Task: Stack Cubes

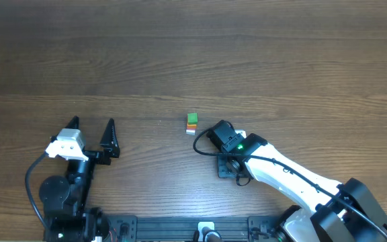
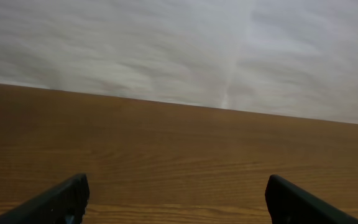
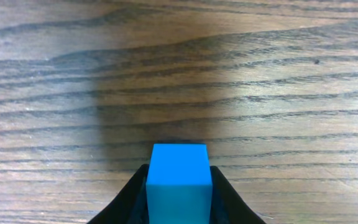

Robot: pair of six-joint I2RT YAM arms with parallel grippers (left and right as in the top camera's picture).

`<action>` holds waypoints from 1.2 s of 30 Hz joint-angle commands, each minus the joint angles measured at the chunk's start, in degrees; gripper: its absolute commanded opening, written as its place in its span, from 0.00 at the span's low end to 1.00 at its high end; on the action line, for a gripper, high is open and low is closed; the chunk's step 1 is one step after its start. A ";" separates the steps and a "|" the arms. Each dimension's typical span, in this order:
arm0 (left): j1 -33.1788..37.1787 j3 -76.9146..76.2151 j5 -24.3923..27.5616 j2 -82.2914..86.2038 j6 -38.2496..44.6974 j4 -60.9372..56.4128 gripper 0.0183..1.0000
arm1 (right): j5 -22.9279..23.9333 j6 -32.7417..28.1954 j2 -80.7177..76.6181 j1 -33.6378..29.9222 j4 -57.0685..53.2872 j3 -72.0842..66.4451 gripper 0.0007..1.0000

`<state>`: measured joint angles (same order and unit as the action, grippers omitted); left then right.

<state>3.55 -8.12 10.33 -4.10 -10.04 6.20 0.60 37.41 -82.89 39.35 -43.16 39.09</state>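
A small stack of cubes (image 1: 192, 123) stands on the wooden table (image 1: 193, 60) near the middle: green on top, orange under it, white at the bottom. Just right of the stack and slightly nearer the bases is my right gripper (image 1: 231, 167). In its wrist view the right gripper (image 3: 179, 190) is shut on a blue cube (image 3: 179, 177), with a black finger against each side, above bare wood. My left gripper (image 1: 93, 125) sits at the left of the table, open with nothing between its fingertips (image 2: 64, 199).
The table top (image 2: 179, 155) stretches bare away from the left gripper toward a pale wall (image 2: 179, 50). Black arm bases and a rail (image 1: 180, 228) run along the near edge.
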 commanded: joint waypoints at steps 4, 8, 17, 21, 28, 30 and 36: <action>-0.28 0.31 0.39 0.35 0.98 -0.20 0.91 | 0.28 1.33 0.09 -0.39 -0.76 1.16 0.13; -0.28 0.31 0.39 0.35 0.98 -0.20 0.91 | 0.57 -0.04 1.97 -0.44 -5.77 7.63 0.08; -0.28 0.31 0.39 0.35 0.98 -0.20 0.91 | 3.10 -2.34 1.86 -0.42 -19.63 29.51 0.05; -0.28 0.31 0.39 0.35 0.98 -0.20 0.91 | 4.66 -2.36 -0.50 -0.42 -23.76 38.51 0.03; -0.28 0.31 0.39 0.35 0.98 -0.20 0.91 | 4.57 -2.84 -11.96 0.31 -29.42 51.87 0.03; -0.28 0.31 0.39 0.35 0.98 -0.20 0.91 | 4.22 -3.02 -13.99 0.68 -29.46 53.42 0.03; -0.28 0.31 0.39 0.35 0.98 -0.20 0.91 | 1.66 -2.97 -18.32 1.27 -26.69 54.25 0.02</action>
<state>3.55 -8.12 10.33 -4.12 -10.04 6.20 3.42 34.54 -99.79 40.21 -70.43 91.59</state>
